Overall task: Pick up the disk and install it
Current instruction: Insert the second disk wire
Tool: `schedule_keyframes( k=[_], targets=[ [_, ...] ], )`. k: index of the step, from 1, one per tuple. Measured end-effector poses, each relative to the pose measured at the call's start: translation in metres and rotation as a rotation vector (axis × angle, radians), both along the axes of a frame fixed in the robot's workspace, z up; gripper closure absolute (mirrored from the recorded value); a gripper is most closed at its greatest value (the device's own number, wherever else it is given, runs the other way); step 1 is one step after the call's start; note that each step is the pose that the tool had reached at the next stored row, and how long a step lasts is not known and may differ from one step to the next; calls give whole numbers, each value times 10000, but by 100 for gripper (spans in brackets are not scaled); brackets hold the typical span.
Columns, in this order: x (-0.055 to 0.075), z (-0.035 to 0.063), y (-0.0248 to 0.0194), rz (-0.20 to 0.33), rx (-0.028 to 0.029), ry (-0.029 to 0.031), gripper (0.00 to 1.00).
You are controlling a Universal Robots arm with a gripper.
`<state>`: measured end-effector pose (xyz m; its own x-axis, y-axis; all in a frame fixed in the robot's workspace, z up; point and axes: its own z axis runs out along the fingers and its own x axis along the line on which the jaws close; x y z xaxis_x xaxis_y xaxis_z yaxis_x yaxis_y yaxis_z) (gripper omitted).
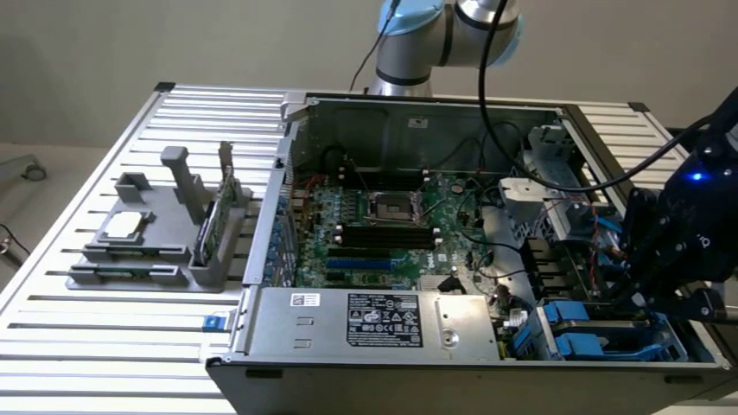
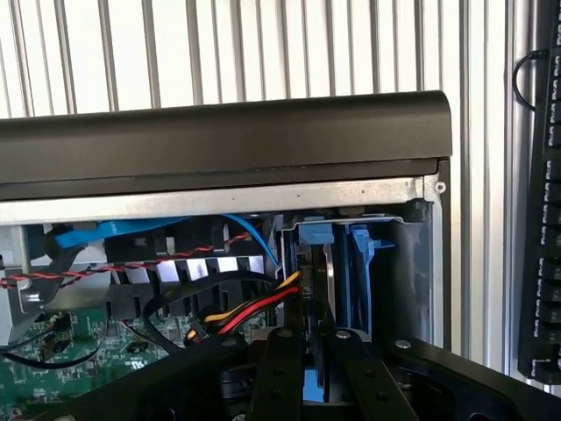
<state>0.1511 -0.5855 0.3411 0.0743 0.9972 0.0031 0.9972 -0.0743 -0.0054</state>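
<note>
We see the gripper (image 2: pixel 316 340) down in the near corner of the computer case (image 1: pixel 416 121), at the exterior view's right. Its two black fingers (image 2: pixel 282 368) are drawn close together on a thin slab standing on edge between them. We take that slab for the disk (image 2: pixel 324 276): a sliver of silver metal with bright blue plastic above and below it. So we read the gripper as clenched on the disk, which stands upright at the mouth of the drive bay (image 2: pixel 412 263). How deep it sits we cannot tell.

By our judgement the disk will handle as a stiff, fairly heavy block for its bulk. The metal body will not bend, and its faces are smooth enough to slide in a weak pinch. The blue carrier is the softer part (thin plastic rails may flex or snap if squeezed at their ends).

We would hold it across the two broad flat faces near the middle of the body, as the fingers appear to do here. That keeps clear of the label side's edges and of the connector end.

It is also shock-sensitive, so knocks against the bay's metal walls are a risk. A bundle of red, yellow and black cables (image 2: pixel 254 311) lies just beside the bay and could snag.
</note>
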Motion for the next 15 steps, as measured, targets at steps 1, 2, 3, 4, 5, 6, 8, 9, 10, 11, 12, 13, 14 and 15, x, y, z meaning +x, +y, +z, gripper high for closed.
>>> schedule_keyframes(
  k=[1,2,3,4,5,6,8,9,10,11,12,13,14,15],
  targets=[
    [-3,0,0,0,-2,-8,84],
    [-5,0,0,1,-6,-14,84],
    [-6,0,0,2,-10,-19,84],
    [-7,-1,0,2,-14,-21,84],
    [-8,-1,0,2,-18,-22,84],
    [-9,-1,0,1,-22,-23,84],
    [-9,-2,0,1,-27,-24,84],
    [-9,-3,0,1,-29,-24,84],
    [-9,-4,0,1,-32,-25,84],
    [-9,-4,0,1,-34,-25,84],
    [-9,-4,0,1,-37,-24,84],
    [-9,-5,0,1,-39,-25,84],
    [-9,-6,0,1,-42,-25,84],
    [-9,-6,0,1,-46,-25,84]
  ],
)
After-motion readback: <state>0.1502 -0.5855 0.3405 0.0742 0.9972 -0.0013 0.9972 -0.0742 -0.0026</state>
